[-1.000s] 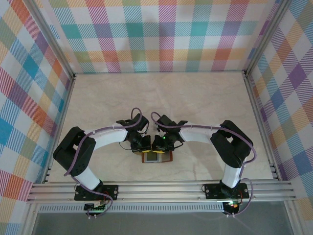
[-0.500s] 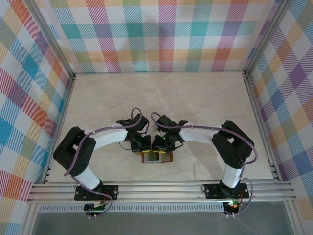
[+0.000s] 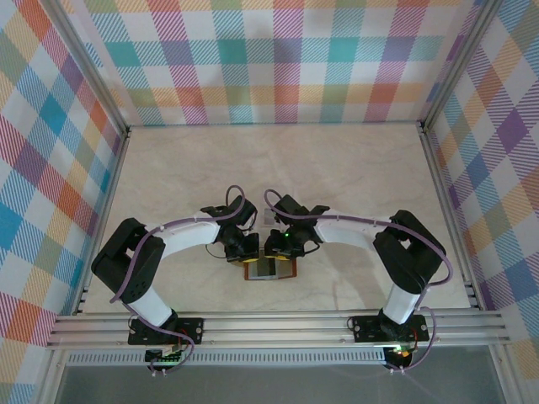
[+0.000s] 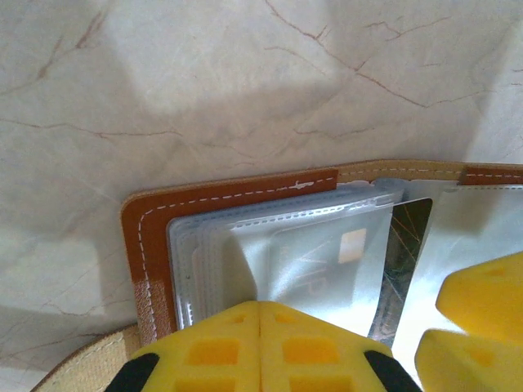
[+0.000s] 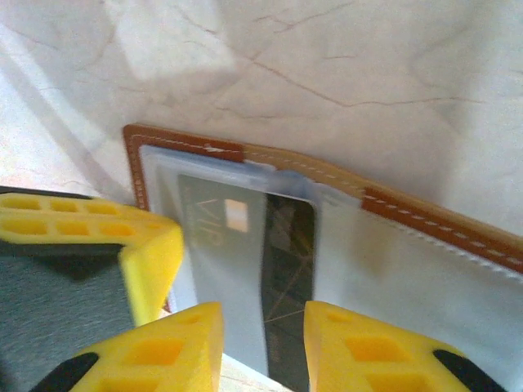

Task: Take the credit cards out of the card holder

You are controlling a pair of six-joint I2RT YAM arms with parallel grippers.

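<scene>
The card holder (image 3: 274,271) lies open and flat on the table near the front edge, its tan-brown border (image 4: 147,237) framing clear sleeves. A light grey credit card (image 5: 237,253) with a dark stripe (image 5: 290,253) sits in a sleeve, also seen as the card (image 4: 327,253) in the left wrist view. My left gripper (image 4: 260,309) is shut, its yellow tips resting on the sleeves at the holder's left half. My right gripper (image 5: 263,317) is open, its fingers (image 5: 359,343) straddling the card's dark stripe from above. Both grippers (image 3: 259,248) meet over the holder.
The marble-patterned table (image 3: 278,168) stretches away behind the holder to checked walls on three sides. A metal rail (image 3: 278,324) runs along the near edge just below the holder. The left gripper's yellow finger (image 5: 147,245) stands close beside my right fingers.
My right gripper's jaws have spread apart over the card, and the right arm's elbow has shifted slightly right. The left gripper has stayed shut in place.
</scene>
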